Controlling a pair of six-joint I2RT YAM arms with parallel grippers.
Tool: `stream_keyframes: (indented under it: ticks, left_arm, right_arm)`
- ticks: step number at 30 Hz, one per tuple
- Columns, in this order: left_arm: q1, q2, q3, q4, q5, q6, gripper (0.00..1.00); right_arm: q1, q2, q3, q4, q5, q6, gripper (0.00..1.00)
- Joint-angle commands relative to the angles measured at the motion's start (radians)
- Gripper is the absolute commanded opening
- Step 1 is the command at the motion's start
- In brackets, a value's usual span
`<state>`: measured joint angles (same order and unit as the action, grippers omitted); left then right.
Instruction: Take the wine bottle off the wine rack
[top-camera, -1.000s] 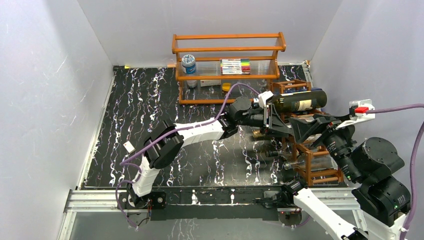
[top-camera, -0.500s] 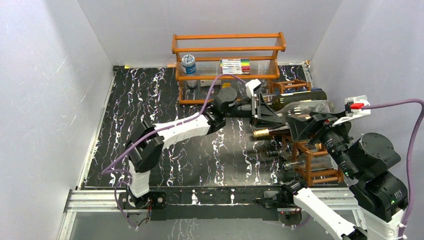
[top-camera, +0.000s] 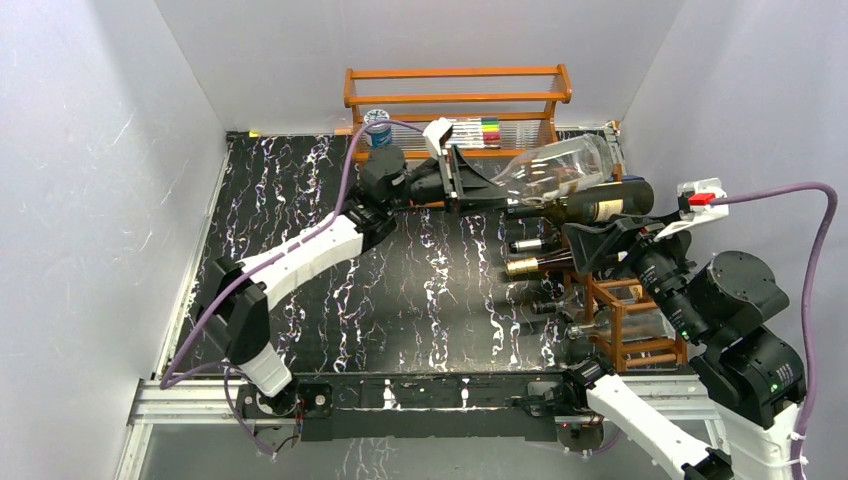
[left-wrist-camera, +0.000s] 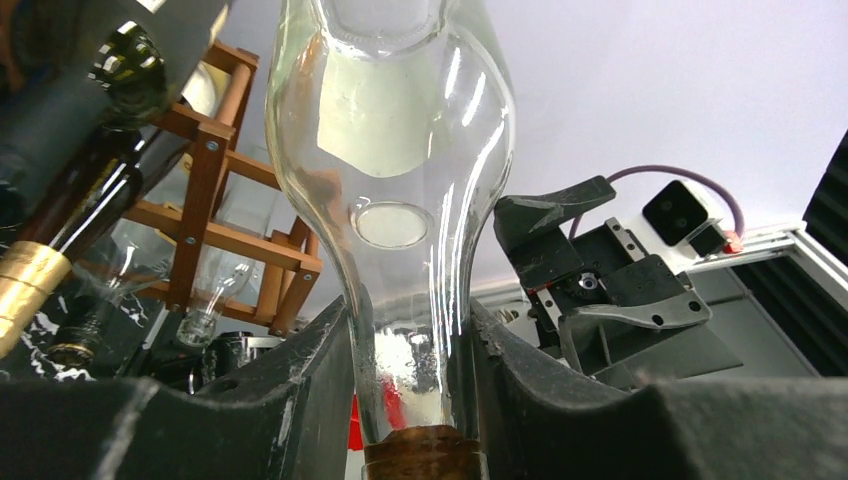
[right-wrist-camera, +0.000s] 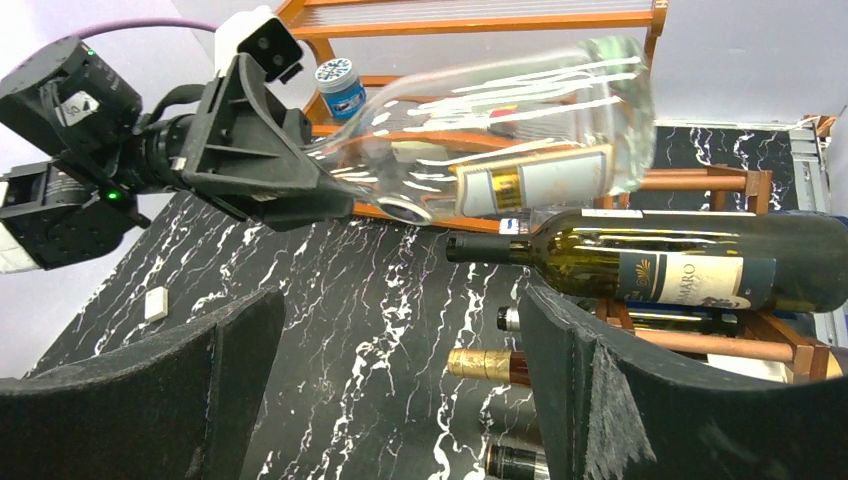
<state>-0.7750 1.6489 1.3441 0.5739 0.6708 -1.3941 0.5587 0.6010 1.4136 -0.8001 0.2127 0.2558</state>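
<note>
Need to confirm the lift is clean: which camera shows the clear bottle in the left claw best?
Right wrist view: the whole clear bottle shows, neck in the left claw, held above the dark bottle on the rack. Top view shows it smaller. Left wrist view shows only neck and shoulder close up.

One lifted wine bottle (top-camera: 560, 165), at least four racked bottles (top-camera: 600, 205), one wine rack (top-camera: 617, 330), one orange shelf (top-camera: 455, 73)

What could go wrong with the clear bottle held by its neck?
The left claw grips the clear glass wine bottle only at its thin neck, body tilted: it may slip or swing.
Its body hangs close above the dark green glass bottle lying atop the reddish-brown wooden lattice rack: a knock could roll that off.
</note>
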Motion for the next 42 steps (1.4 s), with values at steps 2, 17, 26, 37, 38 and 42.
stream_keyframes:
  ticks: [2, 17, 26, 37, 38, 42]
  left_arm:
    - [0.069, -0.195, -0.001, 0.177, 0.011, 0.008, 0.0]
    - [0.276, -0.386, -0.201, 0.101, 0.038, 0.001, 0.0]
    - [0.338, -0.513, -0.373, -0.016, 0.045, 0.058, 0.0]
    - [0.356, -0.683, -0.639, -0.149, 0.041, 0.115, 0.0]
    - [0.357, -0.699, -0.661, -0.169, 0.04, 0.123, 0.0]
    - [0.358, -0.767, -0.739, -0.279, 0.031, 0.168, 0.0]
  right_arm:
    - [0.006, 0.029, -0.009, 0.098, -0.02, -0.016, 0.98]
    - [0.006, 0.078, -0.097, 0.168, -0.071, -0.035, 0.98]
    - [0.006, 0.092, -0.169, 0.211, -0.091, -0.036, 0.98]
    - [0.006, 0.123, -0.217, 0.254, -0.126, -0.017, 0.98]
    - [0.006, 0.123, -0.227, 0.257, -0.127, -0.011, 0.98]
    - [0.006, 0.118, -0.264, 0.27, -0.135, 0.006, 0.98]
